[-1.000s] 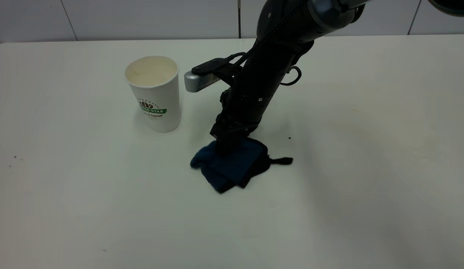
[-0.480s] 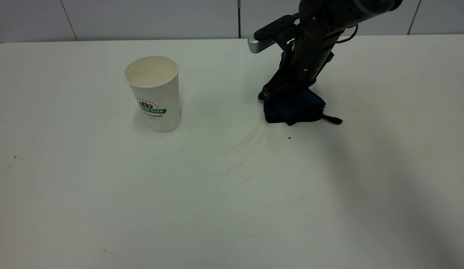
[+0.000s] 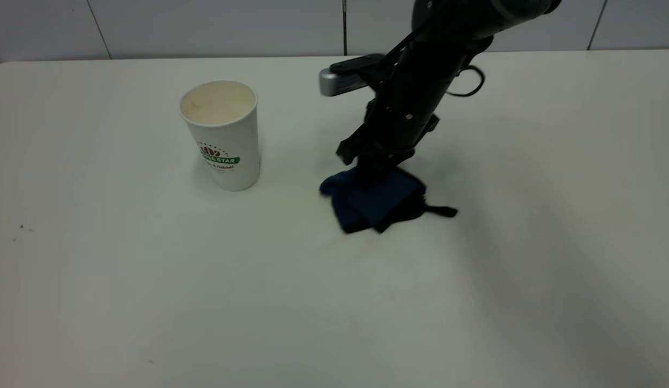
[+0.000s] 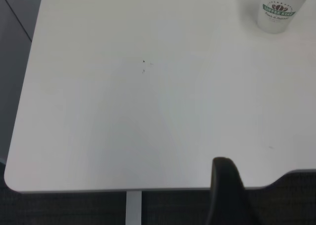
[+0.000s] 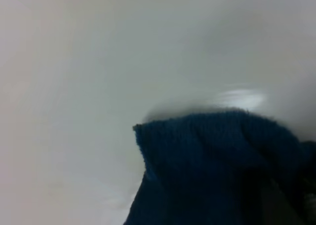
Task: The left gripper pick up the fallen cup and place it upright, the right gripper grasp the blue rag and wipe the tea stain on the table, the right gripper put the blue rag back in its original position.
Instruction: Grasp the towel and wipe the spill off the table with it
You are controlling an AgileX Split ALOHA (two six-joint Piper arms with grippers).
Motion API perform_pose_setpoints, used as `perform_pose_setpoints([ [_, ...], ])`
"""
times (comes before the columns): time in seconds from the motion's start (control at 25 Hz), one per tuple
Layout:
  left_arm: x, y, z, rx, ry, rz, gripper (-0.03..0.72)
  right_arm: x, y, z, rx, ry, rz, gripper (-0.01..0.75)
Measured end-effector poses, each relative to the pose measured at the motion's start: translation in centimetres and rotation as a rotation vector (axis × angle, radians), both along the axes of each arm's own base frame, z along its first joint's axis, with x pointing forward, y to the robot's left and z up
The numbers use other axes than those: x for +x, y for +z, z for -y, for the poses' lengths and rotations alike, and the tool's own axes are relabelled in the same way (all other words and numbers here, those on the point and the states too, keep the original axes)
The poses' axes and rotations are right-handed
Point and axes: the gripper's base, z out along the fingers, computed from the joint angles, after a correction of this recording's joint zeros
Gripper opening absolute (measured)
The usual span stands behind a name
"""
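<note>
The cup (image 3: pixel 223 134) stands upright on the table (image 3: pixel 151 296), left of centre; it also shows in the left wrist view (image 4: pixel 279 10). My right gripper (image 3: pixel 374 172) points down and is shut on the blue rag (image 3: pixel 374 202), pressing it onto the table to the right of the cup. The rag's black loop tab (image 3: pixel 442 211) trails to the right. The rag covers the lower right part of the right wrist view (image 5: pixel 217 170). A faint brown stain shows in front of the rag; the spot under the rag is hidden. My left gripper (image 4: pixel 224 190) is a dark shape at the table's near edge, far from the cup and outside the exterior view.
Tiny dark specks (image 3: pixel 21 227) lie on the table far left, also in the left wrist view (image 4: pixel 143 62). A tiled wall (image 3: pixel 232 27) runs behind the table. The table's edge and rounded corner (image 4: pixel 15 178) show in the left wrist view.
The right gripper dragged the rag from front centre to the far right, then back toward the front left. The faint brown streaks seen half a second ago still show in front of the rag. The cup has not moved.
</note>
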Motion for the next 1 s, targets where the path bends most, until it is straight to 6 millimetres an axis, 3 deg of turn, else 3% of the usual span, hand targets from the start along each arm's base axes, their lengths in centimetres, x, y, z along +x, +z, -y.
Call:
perform_pose_setpoints([
  [0.2,0.0,0.0,0.0,0.0,0.0,0.0,0.454,-4.5,-0.5,-5.7,0.04,0.177,-0.131,0.082],
  [0.28,0.0,0.0,0.0,0.0,0.0,0.0,0.454,-5.1,-0.6,-6.3,0.035,0.199,-0.139,0.082],
  [0.4,0.0,0.0,0.0,0.0,0.0,0.0,0.454,-4.4,-0.7,-5.2,0.015,0.181,-0.124,0.081],
  [0.52,0.0,0.0,0.0,0.0,0.0,0.0,0.454,-2.1,-0.5,-2.0,-0.042,0.082,-0.076,0.081],
  [0.76,0.0,0.0,0.0,0.0,0.0,0.0,0.454,3.6,0.1,10.0,-0.238,-0.181,0.074,0.081],
  [0.92,0.0,0.0,0.0,0.0,0.0,0.0,0.454,4.8,0.2,17.4,-0.305,-0.339,0.061,0.081],
  [1.0,0.0,0.0,0.0,0.0,0.0,0.0,0.454,4.9,0.2,19.8,-0.321,-0.393,0.035,0.081],
])
